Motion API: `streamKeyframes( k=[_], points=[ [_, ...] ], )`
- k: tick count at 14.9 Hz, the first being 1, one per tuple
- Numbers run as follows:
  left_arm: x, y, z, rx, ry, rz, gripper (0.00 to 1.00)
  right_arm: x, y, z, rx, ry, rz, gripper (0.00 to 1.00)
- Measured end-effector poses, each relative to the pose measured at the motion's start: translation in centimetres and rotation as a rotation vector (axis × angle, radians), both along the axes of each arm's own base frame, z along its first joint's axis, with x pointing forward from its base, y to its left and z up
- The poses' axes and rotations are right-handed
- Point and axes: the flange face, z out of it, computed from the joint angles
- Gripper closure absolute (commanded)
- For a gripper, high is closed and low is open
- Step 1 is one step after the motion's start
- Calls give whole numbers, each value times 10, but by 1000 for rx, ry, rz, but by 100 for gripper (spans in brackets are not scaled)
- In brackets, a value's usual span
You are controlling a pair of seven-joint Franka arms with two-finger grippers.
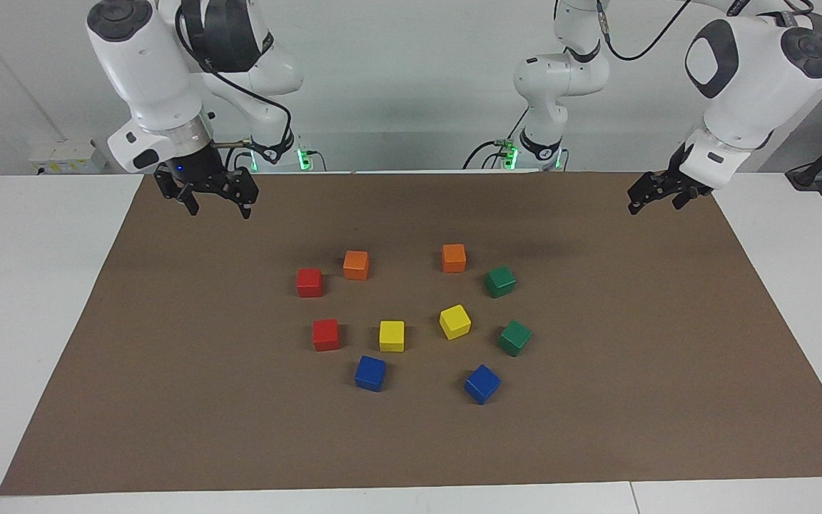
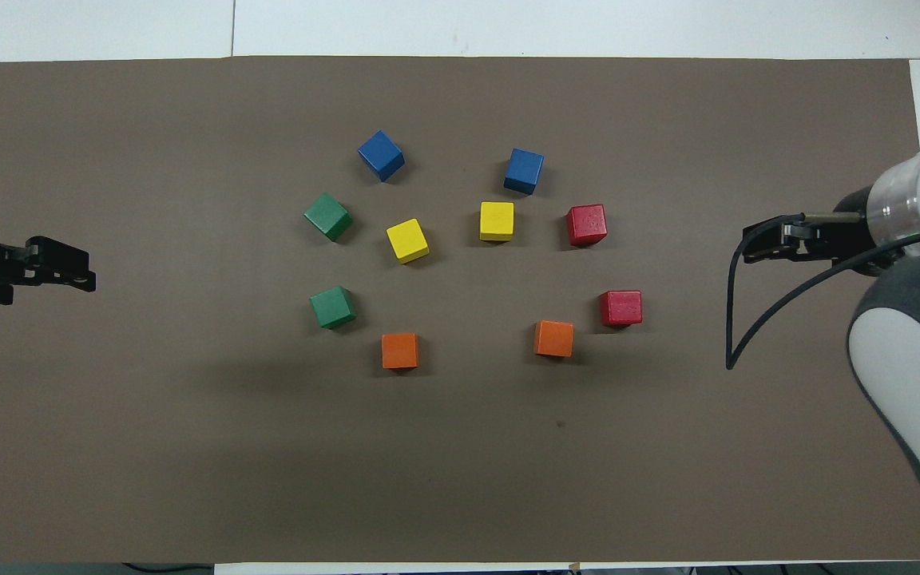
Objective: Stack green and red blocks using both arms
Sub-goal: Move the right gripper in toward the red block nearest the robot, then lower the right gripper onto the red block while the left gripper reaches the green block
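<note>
Two dark green blocks [image 1: 500, 281] [image 1: 515, 337] sit on the brown mat toward the left arm's end, also in the overhead view [image 2: 333, 307] [image 2: 328, 216]. Two red blocks [image 1: 310, 282] [image 1: 326, 334] sit toward the right arm's end, also overhead [image 2: 620, 307] [image 2: 587, 224]. All four lie apart and unstacked. My left gripper [image 1: 653, 207] [image 2: 85, 267] hangs open and empty over the mat's edge at its own end. My right gripper [image 1: 218, 211] [image 2: 747, 245] hangs open and empty over the mat at its end. Both are well away from the blocks.
Two orange cubes [image 1: 356, 265] [image 1: 454, 258] lie nearest the robots, two yellow cubes [image 1: 392, 335] [image 1: 454, 321] in the middle, and two blue cubes [image 1: 370, 373] [image 1: 481, 383] farthest. The brown mat [image 1: 168, 400] covers a white table.
</note>
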Motion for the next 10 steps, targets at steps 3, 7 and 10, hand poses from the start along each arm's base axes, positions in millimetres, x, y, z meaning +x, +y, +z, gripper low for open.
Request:
streamKeyframes(
  k=[3,7,10],
  points=[
    [0,0,0,0,0,0,0,7,1,-45,1,-7,0,0],
    [0,0,0,0,0,0,0,17,35,-95,0,8,11,0],
    [0,-3,0,0,1,-7,0,22,67,-114,3,-4,57,0]
  ],
)
